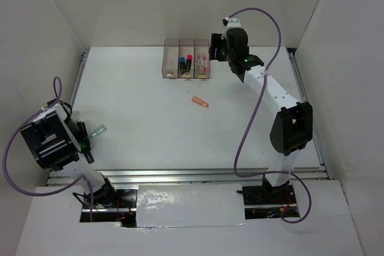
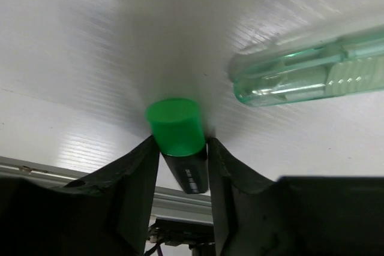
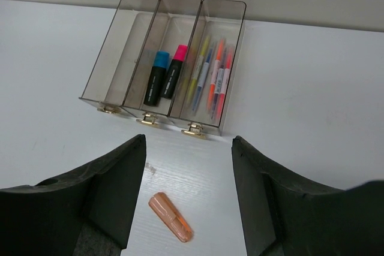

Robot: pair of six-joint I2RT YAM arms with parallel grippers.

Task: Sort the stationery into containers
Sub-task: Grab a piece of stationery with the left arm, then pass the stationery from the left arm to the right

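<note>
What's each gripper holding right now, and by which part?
Left gripper pinches the green-capped marker by its black barrel, just behind the cap. Right gripper is open, holding nothing.

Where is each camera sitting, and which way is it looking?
Top external: high behind the arms, looking down on the white table; left arm and right arm show.
Left wrist: low on the left arm, facing the tabletop; left tool grips a green-capped marker, clear green pen beside.
Right wrist: above the table, facing the three bins; open right tool shows.
Shared: top and right wrist both see the bins and the orange highlighter.
</note>
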